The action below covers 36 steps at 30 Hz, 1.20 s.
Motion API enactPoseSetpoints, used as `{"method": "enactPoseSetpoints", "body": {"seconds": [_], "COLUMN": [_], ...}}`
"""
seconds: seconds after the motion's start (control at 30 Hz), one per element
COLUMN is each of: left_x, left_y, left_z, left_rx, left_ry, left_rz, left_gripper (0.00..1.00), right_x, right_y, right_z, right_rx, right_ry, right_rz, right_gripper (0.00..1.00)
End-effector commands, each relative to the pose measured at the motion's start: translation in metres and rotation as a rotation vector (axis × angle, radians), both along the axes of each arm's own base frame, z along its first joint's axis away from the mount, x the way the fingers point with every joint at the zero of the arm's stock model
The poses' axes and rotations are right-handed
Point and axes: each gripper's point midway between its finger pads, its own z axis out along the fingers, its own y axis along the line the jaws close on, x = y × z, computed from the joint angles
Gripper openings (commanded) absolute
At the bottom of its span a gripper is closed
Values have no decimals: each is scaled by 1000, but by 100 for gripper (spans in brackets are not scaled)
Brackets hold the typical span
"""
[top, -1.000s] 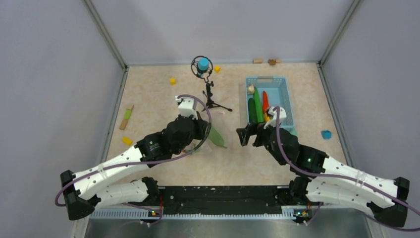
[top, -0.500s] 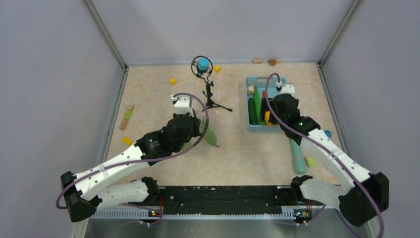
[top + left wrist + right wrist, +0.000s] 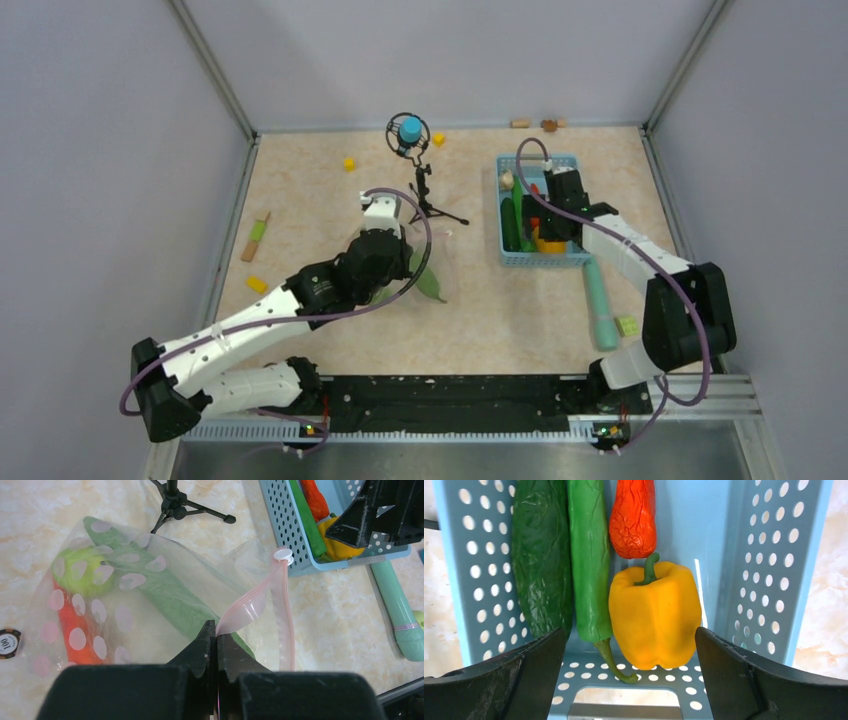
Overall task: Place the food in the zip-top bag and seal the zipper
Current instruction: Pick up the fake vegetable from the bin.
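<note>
Left claw (image 3: 216, 632) is clamped on the pale pink zipper (image 3: 250, 605), so one edge of the zip-top bag (image 3: 131, 581) is held up off the tabletop (image 3: 500, 310). Film is floppy and clear, with white dots.

Already bagged: long green piece (image 3: 170, 595), red-orange piece (image 3: 75, 640), round pear (image 3: 82, 572).

Right claw (image 3: 629, 630) is spread wide over the perforated blue basket (image 3: 769, 580).

Left to be moved: cucumber, long green chili pepper (image 3: 589, 555), glossy yellow pepper (image 3: 656, 615), wrinkled red piece (image 3: 633, 517), mushroom (image 3: 507, 180).

Sealing is not yet done.

Bright, even overhead light; shadows soft, short. White glare streak on light blue perforated plastic basket (image 3: 766, 555) floor, faint sheen on clear dotted plastic zip-top bag (image 3: 150, 580).
</note>
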Motion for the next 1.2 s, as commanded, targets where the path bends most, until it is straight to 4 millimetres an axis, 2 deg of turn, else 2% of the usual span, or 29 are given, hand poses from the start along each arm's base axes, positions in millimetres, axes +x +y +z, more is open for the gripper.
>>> {"method": "enactPoseSetpoints", "body": {"seconds": [0.0,0.13,0.27,0.4,0.53,0.6,0.77,0.9,1.0,1.17], "left_x": [4,5,6,5,2,1,-5,-8,-9,-10], "left_y": [-5,-6,-7,-5,-3,-2,-1,-6,-5,-5], "left_z": [0,-4,-6,-7,-7,-7,-7,-9,-10,-12], "left_rx": [0,10,14,14,-1,2,-1,-17,-11,-12], "left_ry": [-12,-5,-2,-4,-9,-15,-12,-10,-4,2], "left_rz": [-18,-17,-15,-10,-17,-28,-56,-87,-90,-91], "left_gripper": [0,0,0,0,0,0,0,0,0,0], "right_x": [21,19,18,16,17,16,9,0,-11,-46], "right_y": [-6,-10,-12,-14,-15,-18,-27,-21,0,55], "right_z": [7,-6,-14,-17,-8,3,34,66,92,132], "right_rx": [-6,-23,-24,-19,-8,-6,7,78,192,438], "right_ry": [-44,-19,-1,2,-24,-56,-160,-257,-339,-443], "right_rz": [-42,-67,-95,-130,-149,-168,-211,-172,-53,257], "right_gripper": [98,97,88,72,52,44,35,30,28,26]}}
